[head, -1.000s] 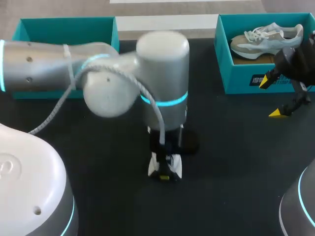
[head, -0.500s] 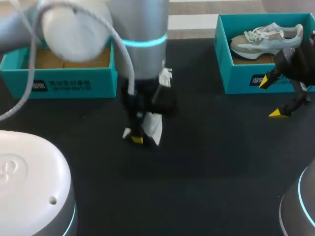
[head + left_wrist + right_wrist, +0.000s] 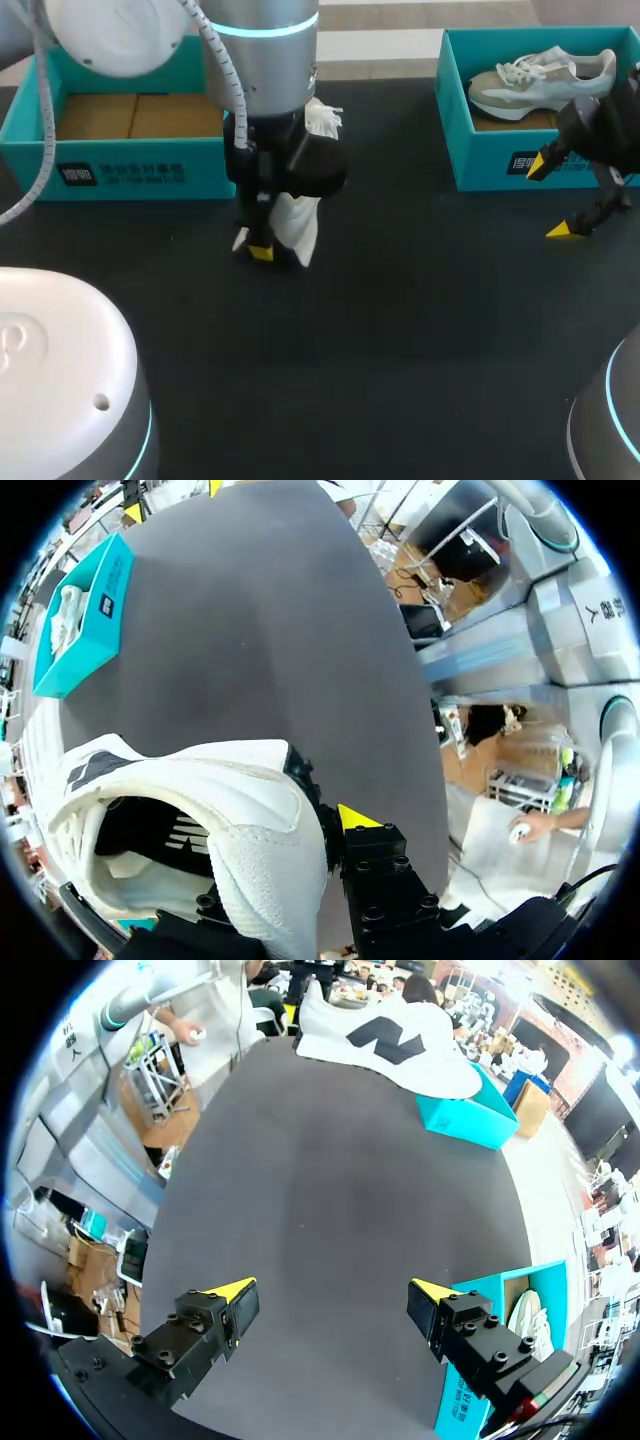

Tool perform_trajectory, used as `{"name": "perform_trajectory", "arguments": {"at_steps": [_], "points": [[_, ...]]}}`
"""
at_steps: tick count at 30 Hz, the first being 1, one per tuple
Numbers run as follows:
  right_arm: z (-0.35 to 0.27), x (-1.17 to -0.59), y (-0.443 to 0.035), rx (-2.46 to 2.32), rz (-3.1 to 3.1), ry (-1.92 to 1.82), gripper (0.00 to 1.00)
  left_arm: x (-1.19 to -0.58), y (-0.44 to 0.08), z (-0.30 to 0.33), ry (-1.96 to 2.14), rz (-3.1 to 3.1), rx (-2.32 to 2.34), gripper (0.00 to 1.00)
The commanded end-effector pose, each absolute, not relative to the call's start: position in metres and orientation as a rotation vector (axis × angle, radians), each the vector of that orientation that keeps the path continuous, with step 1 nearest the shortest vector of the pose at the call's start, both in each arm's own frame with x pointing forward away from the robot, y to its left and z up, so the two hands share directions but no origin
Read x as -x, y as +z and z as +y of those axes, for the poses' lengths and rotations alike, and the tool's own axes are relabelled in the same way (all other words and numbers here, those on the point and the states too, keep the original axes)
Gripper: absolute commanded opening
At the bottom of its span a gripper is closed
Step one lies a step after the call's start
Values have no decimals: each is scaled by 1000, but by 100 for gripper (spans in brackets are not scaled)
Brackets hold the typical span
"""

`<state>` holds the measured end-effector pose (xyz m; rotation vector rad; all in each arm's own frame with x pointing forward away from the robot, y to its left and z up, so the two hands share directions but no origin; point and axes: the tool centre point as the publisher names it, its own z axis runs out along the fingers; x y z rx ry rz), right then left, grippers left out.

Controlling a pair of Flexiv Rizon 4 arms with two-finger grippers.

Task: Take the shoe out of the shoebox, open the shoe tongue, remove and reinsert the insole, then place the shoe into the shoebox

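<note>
Here the table (image 3: 430, 330) is a broad, matte, dark grey surface, smooth and unmarked. Two teal shoeboxes stand along its far edge, well apart. The left shoebox (image 3: 130, 172) is a shallow rectangular tray of thin card, with a brown cardboard floor showing inside and a small dark label on its front wall. The right shoebox (image 3: 470, 150) has the same colour and shape, and a second shoe (image 3: 540, 80), a grey and white lace-up trainer with a thick pale sole, lies on its side in it. The left arm (image 3: 262, 60), a glossy grey cylinder with a glowing cyan ring, comes down just in front of the left shoebox. Its left end effector (image 3: 262, 250) is clamped on the white shoe (image 3: 297, 225), which hangs below it over the table. In the left wrist view one yellow tip presses the outside of the padded, textured heel collar, and the other finger is hidden by the shoe, whose dark lining shows. The right end effector (image 3: 551, 198) hovers over the table just in front of the right shoebox, its black fingers spread wide and holding nothing.
</note>
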<state>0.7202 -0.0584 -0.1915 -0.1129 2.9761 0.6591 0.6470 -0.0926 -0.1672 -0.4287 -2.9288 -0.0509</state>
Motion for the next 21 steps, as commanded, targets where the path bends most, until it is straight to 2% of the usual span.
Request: {"name": "perform_trajectory", "arguments": {"at_steps": [1,12,21], "points": [[-58,-721,-192,113,2978,656,100,-676,-156,-60,-62,-2908,459,0],[-58,-721,-192,113,2978,656,100,-738,-155,39,-70,-2824,680,0],[-58,-721,-192,113,2978,656,100,-793,-153,105,-91,-2912,579,0]]}}
